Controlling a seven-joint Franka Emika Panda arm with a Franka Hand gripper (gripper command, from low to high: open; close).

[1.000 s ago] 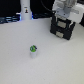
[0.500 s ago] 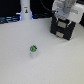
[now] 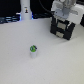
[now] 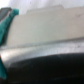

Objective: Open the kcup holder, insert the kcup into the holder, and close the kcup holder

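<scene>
Kcup holder (image 3: pixel 63 29): black, far right of the exterior view.
Gripper (image 3: pixel 65 11): over the holder; whether its jaws are parted or closed is unreadable.
Kcup (image 3: pixel 33 50): green-topped, alone on white table (image 3: pixel 55 62).

Pale gripper (image 3: pixel 64 11) at the exterior view's one o'clock, hanging downward, fingertips hidden, jaw state unclear, wrist view blurred

A broad white table (image 3: pixel 20 55) fills the scene, its far edge meeting a dark, blue-tinged background (image 3: pixel 10 12).
</scene>
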